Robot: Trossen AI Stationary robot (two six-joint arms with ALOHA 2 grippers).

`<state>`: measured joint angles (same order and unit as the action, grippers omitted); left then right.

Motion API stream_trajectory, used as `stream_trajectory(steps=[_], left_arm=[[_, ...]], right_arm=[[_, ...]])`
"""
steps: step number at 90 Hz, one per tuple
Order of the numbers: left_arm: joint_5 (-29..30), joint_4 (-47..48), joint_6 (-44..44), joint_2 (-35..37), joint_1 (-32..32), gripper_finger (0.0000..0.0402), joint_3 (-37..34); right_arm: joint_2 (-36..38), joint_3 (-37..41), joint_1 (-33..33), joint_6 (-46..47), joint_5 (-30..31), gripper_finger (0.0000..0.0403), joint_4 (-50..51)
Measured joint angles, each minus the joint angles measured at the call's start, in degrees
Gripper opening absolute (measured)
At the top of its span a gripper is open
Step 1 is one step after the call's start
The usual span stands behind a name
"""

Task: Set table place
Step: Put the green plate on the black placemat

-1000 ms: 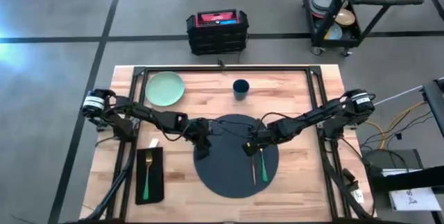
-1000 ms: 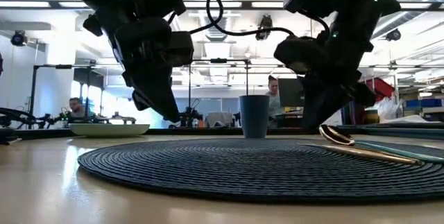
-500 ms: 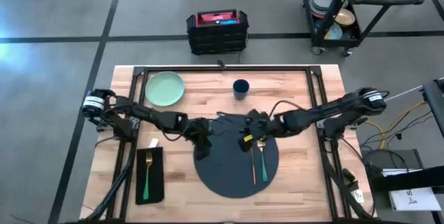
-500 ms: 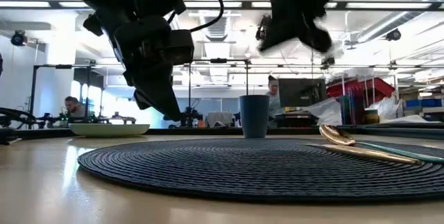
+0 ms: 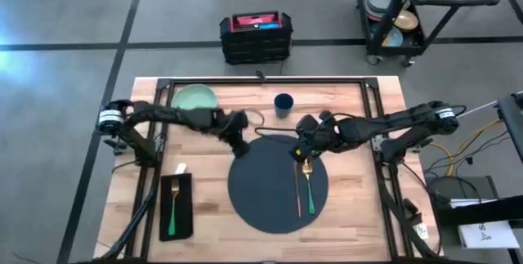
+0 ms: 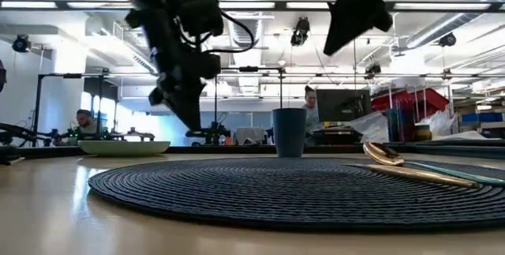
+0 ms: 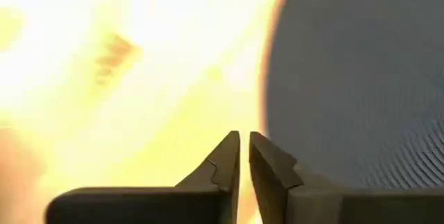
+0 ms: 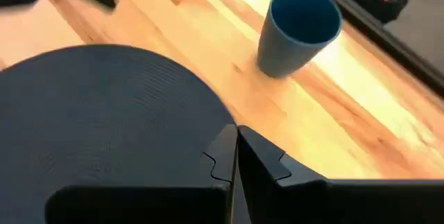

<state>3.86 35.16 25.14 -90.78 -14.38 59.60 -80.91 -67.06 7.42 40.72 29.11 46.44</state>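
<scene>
Placemat (image 5: 276, 184) sits centre-front on the table (image 5: 343, 215), with a knife and one gold, green-handled piece, a spoon I think, hard to tell from above (image 5: 309, 184), lying on its right part. Those I count as placed. Plate (image 5: 194, 98) is well apart at the far left, cup (image 5: 283, 104) just beyond the mat's far edge, napkin (image 5: 176, 205) with a fork (image 5: 173, 207) on it out at front left. So I judge more than half done: plate and cup are not yet in place. My left gripper (image 5: 239, 144) hangs over the mat's far-left rim, fingers (image 7: 223, 165) pinched nearly together, empty. My right gripper (image 5: 304, 151) hovers above the spoon's bowl end, fingers (image 8: 223, 156) closed, carrying nothing.
</scene>
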Motion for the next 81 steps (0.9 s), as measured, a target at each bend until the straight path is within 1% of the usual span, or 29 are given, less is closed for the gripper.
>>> stream_trajectory(steps=[10,21,26,32,40,50,60,69,81], left_arm=[[1.3,3.1,-0.7,0.0,-6.1,0.0086,2.3],[2.0,3.2,-0.7,-0.4,-11.5,0.0154,2.1],[2.2,3.8,-0.7,-0.9,-13.4,0.0182,1.7],[3.8,4.6,-0.7,-1.6,-14.7,0.0212,1.7],[7.1,5.4,-0.7,-2.0,-15.6,0.0236,1.7],[12.5,6.3,0.1,-2.3,-15.7,0.0244,1.7],[13.2,7.1,1.0,-2.8,-15.8,0.0231,1.6],[13.3,9.8,1.9,-4.3,-16.2,0.0209,1.1],[13.3,11.0,2.7,-6.4,-16.4,0.0182,0.3]], right_arm=[[3.3,2.8,-0.5,-0.8,-3.3,0.0035,-1.1],[8.6,7.5,-0.5,-0.7,-5.3,0.0089,-0.7],[11.8,9.8,-0.5,0.3,-5.9,0.0117,-1.1],[15.3,12.4,-0.5,1.3,-7.5,0.0152,-1.1],[19.4,15.5,-0.5,3.0,-8.6,0.0193,-1.8],[23.4,18.5,-0.5,5.8,-8.6,0.0228,-1.8],[25.6,20.8,-0.5,7.7,-8.6,0.0247,-1.8],[26.4,22.1,-0.5,8.6,-9.3,0.0251,-1.7],[26.2,22.7,-0.2,8.3,-10.4,0.0242,-1.8]])
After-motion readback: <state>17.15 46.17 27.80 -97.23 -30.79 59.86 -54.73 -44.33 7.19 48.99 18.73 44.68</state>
